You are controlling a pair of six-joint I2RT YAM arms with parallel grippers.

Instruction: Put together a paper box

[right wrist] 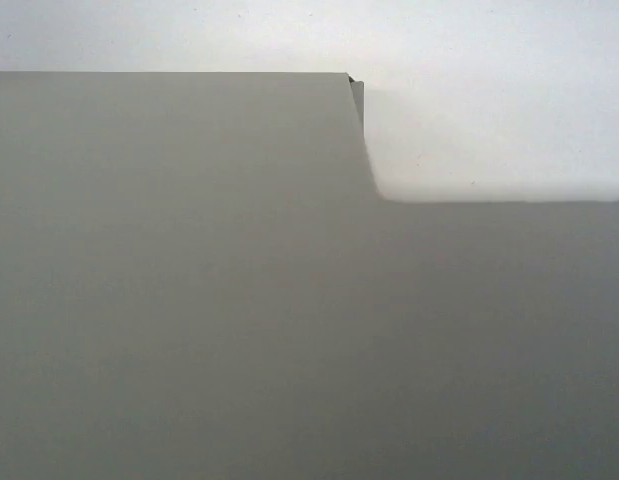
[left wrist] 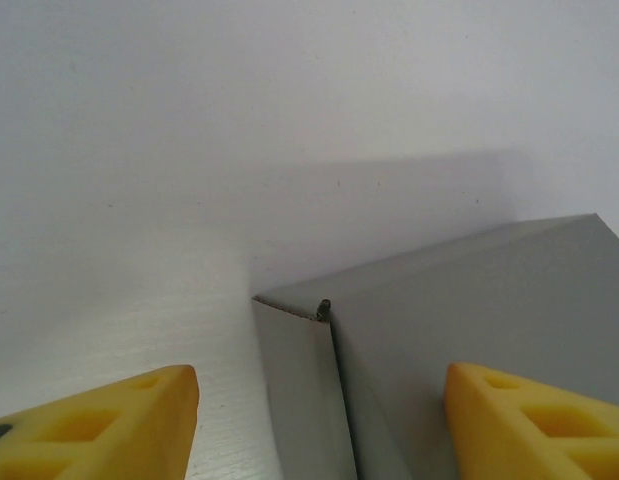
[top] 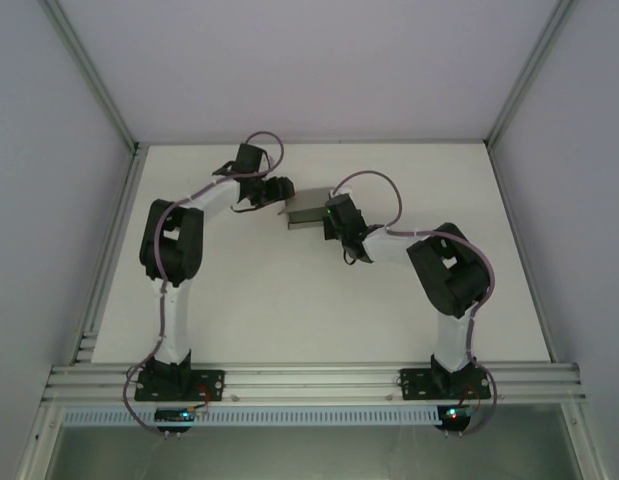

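Note:
The paper box [top: 307,207] is a grey, partly folded cardboard shape in the middle of the white table [top: 289,300]. My left gripper [top: 281,190] is at its left end. In the left wrist view that gripper [left wrist: 321,400] is open, its yellow fingers [left wrist: 139,420] set either side of a folded corner of the box [left wrist: 469,300], and the left finger is clear of the card. My right gripper [top: 334,215] is at the box's right side. A grey panel of the box [right wrist: 189,250] covers the right wrist view and hides the fingers; the gripper is shut on it.
Aluminium frame rails [top: 319,380] run along the near edge by the arm bases. Pale walls [top: 49,200] enclose the table on the left, right and back. Open tabletop lies between the arms and in front of the box.

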